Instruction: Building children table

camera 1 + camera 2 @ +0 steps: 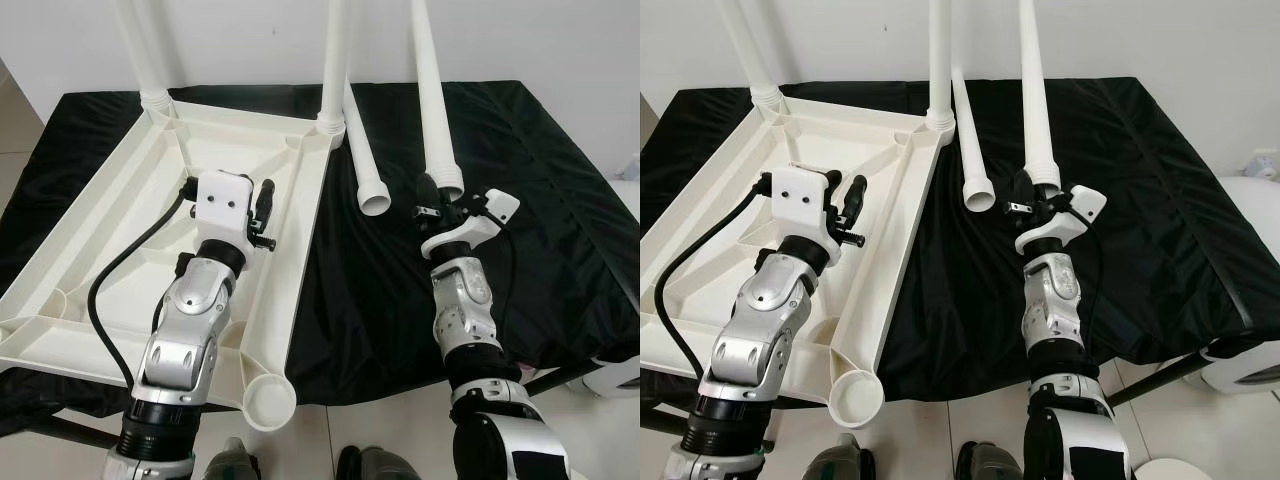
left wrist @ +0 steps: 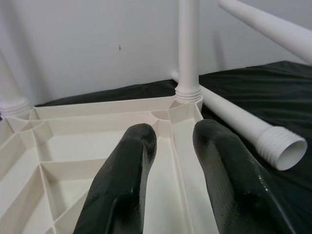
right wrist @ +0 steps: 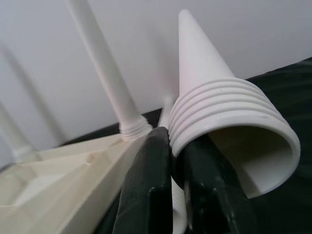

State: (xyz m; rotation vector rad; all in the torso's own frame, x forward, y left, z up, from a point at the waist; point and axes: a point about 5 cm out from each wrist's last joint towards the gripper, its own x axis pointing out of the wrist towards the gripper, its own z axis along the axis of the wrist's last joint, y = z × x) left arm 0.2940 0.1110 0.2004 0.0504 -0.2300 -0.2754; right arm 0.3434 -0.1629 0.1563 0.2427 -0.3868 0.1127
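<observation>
While right tool (image 3: 178, 161) pinches leg (image 3: 229, 122), threads perhaps five.

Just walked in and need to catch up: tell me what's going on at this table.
The robot is assembling a white plastic children's table. The tabletop lies upside down on a black cloth, two legs already standing in its far corners. The right gripper holds a third leg by its threaded end; a fourth leg lies beside it. The left gripper hovers open over the tabletop.

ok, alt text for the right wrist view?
The right pincer grips the threaded open end of a white table leg, which tapers away. Behind stand an upright leg screwed into the cream tabletop, black cloth and a white wall.
</observation>
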